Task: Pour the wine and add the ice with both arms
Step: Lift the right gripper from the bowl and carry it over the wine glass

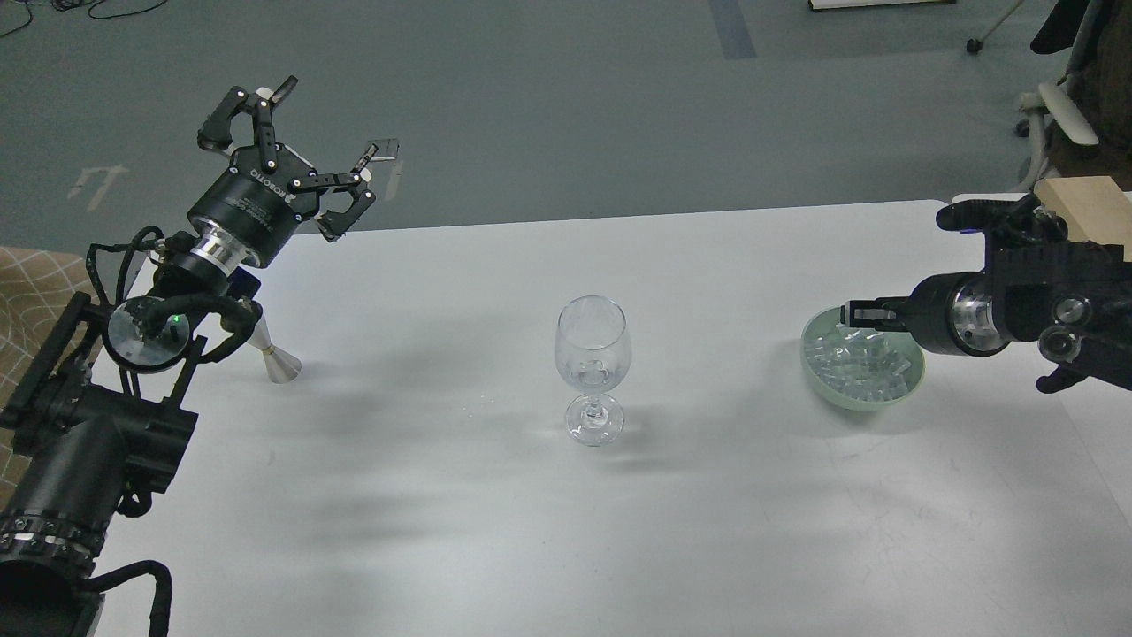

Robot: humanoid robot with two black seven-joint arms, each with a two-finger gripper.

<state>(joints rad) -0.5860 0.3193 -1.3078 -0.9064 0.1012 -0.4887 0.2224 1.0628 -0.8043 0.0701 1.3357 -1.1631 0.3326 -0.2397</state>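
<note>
A clear stemmed wine glass (592, 354) stands upright at the middle of the white table (442, 495). No wine is in view. A pale green bowl (916, 376) at the right holds several cubes of ice (862, 364). My right gripper (856, 313) points left just above the bowl's far rim. Its dark fingers lie close together, and I cannot make out a cube between them. My left gripper (305, 146) hangs open over the table's far left corner, fingers spread with nothing in them.
A small metal cone-shaped cup (281, 361) stands on the table beside my left arm, partly hidden by it. A pale wooden block (1083, 202) lies at the far right behind my right arm. An office chair (1066, 111) stands on the floor beyond.
</note>
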